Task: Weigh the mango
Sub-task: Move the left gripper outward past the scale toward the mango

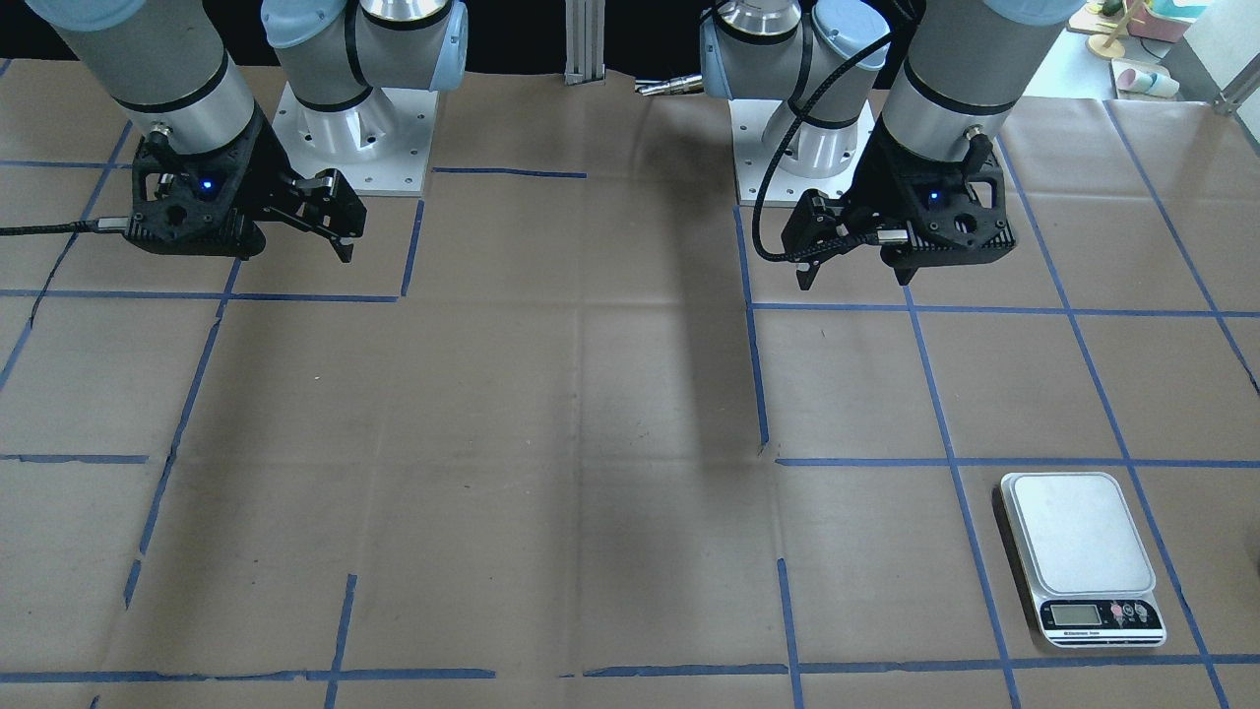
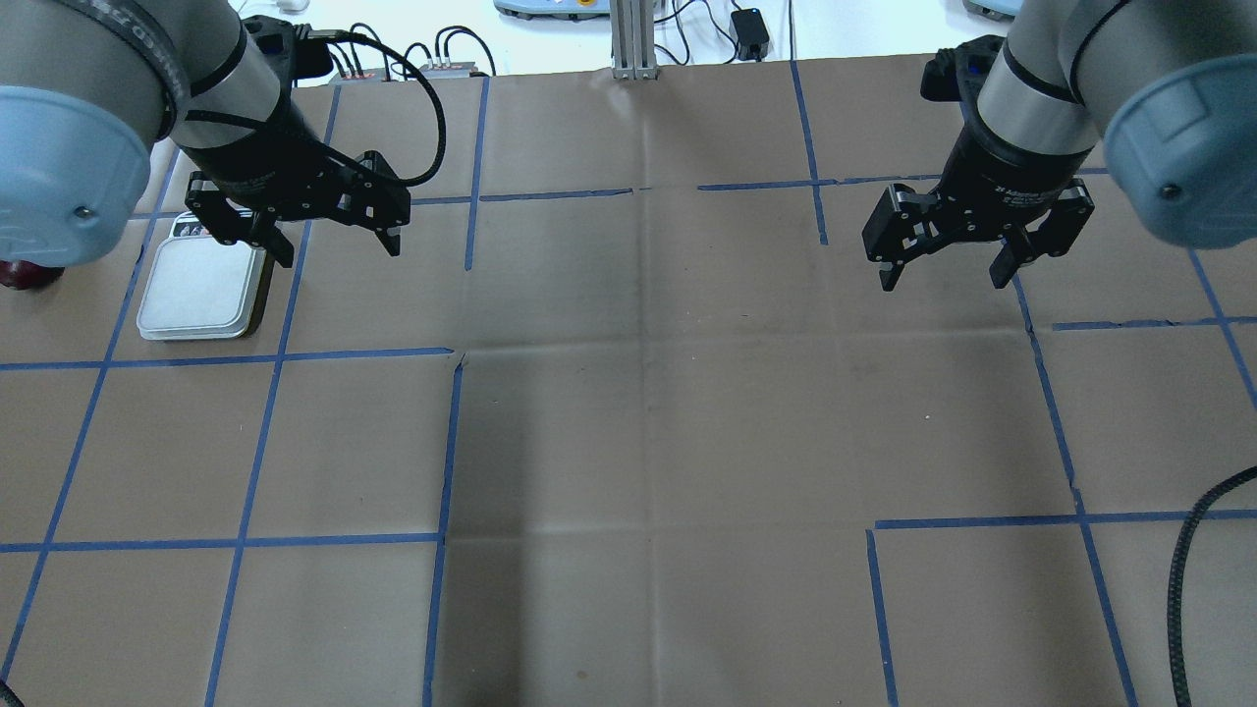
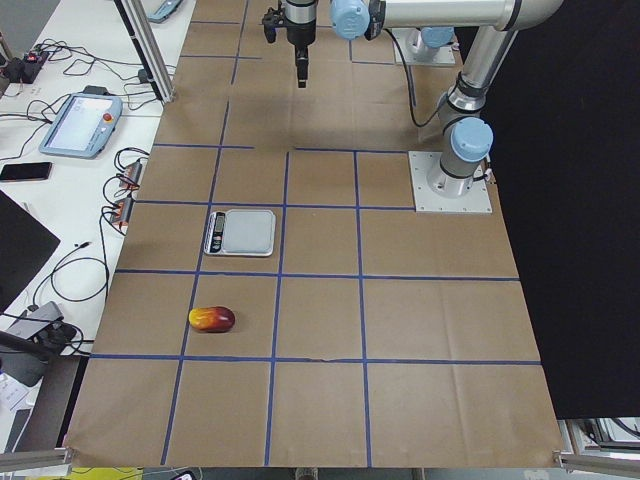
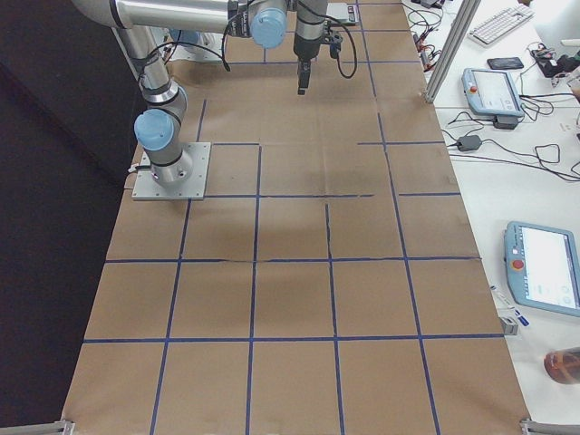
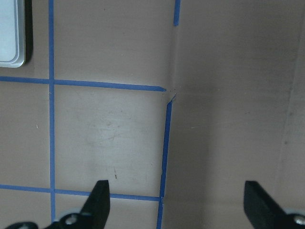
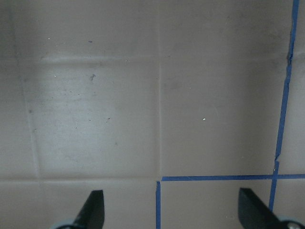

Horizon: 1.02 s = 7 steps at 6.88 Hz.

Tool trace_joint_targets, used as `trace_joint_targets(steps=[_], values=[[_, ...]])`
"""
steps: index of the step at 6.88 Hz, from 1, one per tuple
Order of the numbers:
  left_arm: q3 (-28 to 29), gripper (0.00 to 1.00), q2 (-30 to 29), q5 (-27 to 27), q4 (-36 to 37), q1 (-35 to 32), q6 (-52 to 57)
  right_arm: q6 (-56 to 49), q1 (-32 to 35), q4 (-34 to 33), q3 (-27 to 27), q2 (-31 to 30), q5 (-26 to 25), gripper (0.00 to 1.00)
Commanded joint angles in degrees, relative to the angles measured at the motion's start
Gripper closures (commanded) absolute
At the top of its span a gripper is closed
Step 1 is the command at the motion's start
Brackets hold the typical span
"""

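Observation:
The mango [image 3: 211, 319], red fading to a yellow tip, lies on the brown paper one grid square from the scale [image 3: 240, 231], towards the table's left end. In the overhead view only a dark red sliver of it [image 2: 20, 274] shows behind my left arm's elbow. The scale [image 2: 201, 290] has a bare silver platform [image 1: 1078, 532]; its corner shows in the left wrist view [image 5: 12, 33]. My left gripper [image 2: 339, 250] is open and empty, raised just right of the scale [image 5: 176, 195]. My right gripper [image 2: 943, 282] is open and empty over bare paper [image 6: 171, 200].
Brown paper with a blue tape grid [image 2: 452, 432] covers the table. An aluminium post [image 2: 628, 39] stands at the far edge. Both arm bases [image 1: 354, 128] sit at the robot side. Teach pendants [image 3: 82, 110] and cables lie on the side bench.

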Motion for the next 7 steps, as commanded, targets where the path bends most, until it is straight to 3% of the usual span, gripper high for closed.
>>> trace_joint_targets(steps=[1,5,6,7], values=[[0.09,0.01,-0.08,0.00,0.17,0.00,0.00,0.00,0.00,0.00,0.00,0.00,0.00,0.00],[1.57,0.01,-0.78,0.00,0.96,1.48,1.05,0.00,0.00,0.00,0.00,0.00,0.00,0.00],[3.06,0.01,-2.01,-0.26,1.23,4.54,5.23,0.00,0.00,0.00,0.00,0.00,0.00,0.00],[4.82,0.01,-4.37,-1.04,1.14,11.97,10.58,0.00,0.00,0.00,0.00,0.00,0.00,0.00]])
